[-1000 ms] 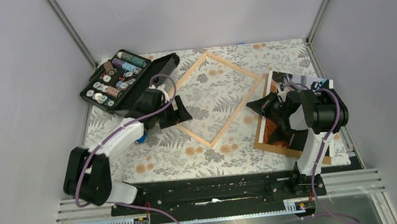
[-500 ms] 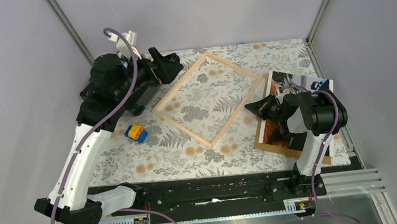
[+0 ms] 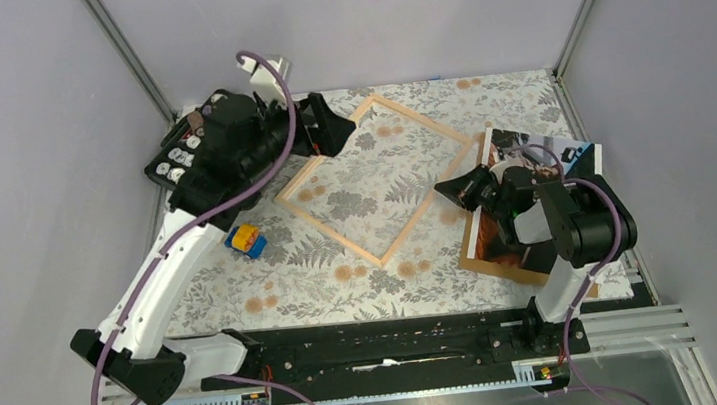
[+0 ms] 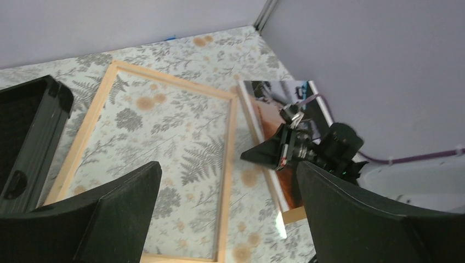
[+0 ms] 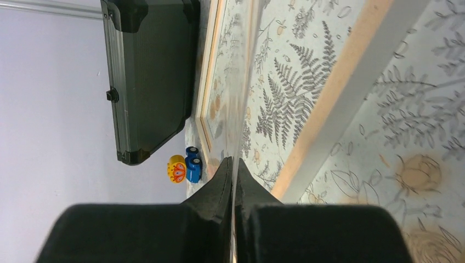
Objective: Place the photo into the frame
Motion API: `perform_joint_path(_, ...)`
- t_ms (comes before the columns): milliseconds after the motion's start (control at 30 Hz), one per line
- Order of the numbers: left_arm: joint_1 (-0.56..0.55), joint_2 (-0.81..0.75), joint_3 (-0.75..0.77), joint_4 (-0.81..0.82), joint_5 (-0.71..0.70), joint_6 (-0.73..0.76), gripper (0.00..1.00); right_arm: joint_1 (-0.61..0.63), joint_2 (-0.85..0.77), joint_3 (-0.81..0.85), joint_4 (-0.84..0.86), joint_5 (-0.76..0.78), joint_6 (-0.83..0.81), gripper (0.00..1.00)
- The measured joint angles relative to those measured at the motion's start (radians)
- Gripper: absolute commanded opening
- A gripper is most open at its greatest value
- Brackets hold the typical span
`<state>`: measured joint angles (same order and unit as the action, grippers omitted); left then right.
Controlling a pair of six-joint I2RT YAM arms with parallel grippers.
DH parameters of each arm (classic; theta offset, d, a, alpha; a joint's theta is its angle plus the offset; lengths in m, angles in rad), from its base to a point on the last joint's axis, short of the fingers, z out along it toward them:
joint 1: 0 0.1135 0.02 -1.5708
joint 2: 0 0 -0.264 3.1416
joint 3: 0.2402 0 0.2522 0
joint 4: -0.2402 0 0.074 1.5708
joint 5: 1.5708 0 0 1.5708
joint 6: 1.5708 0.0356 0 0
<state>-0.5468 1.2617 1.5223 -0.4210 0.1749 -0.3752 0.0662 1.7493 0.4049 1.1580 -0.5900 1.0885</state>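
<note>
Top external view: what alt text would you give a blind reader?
A pale wooden frame lies diagonally on a floral tabletop. The left gripper hangs open near its far-left edge; the right gripper, shut, sits by the photo at right.

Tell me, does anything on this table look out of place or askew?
A small yellow-and-blue toy lies left of the frame, unrelated to framing. The frame lies diagonally to the table edges. The right gripper pinches a thin clear sheet, tilted up near the frame's right side.
</note>
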Motion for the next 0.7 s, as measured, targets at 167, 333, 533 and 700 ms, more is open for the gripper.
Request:
perform_joint_path(167,-0.026,-0.08,-0.122,0.035,-0.098,0.069,0.99,0.034,0.025,0.064,-0.002,0.006,-0.008,0.0)
perform_joint_path(333,-0.01,-0.16,-0.215,0.101,-0.16,0.092,0.99,0.073,0.019,0.138,-0.04,0.013,-0.04,0.0)
perform_joint_path(533,-0.004,-0.209,-0.262,0.148,-0.185,0.093,0.99,0.111,-0.004,0.147,-0.053,0.064,-0.023,0.0)
perform_joint_path(700,-0.004,-0.221,-0.273,0.169,-0.187,0.094,0.99,0.138,0.011,0.147,-0.022,0.129,0.034,0.0)
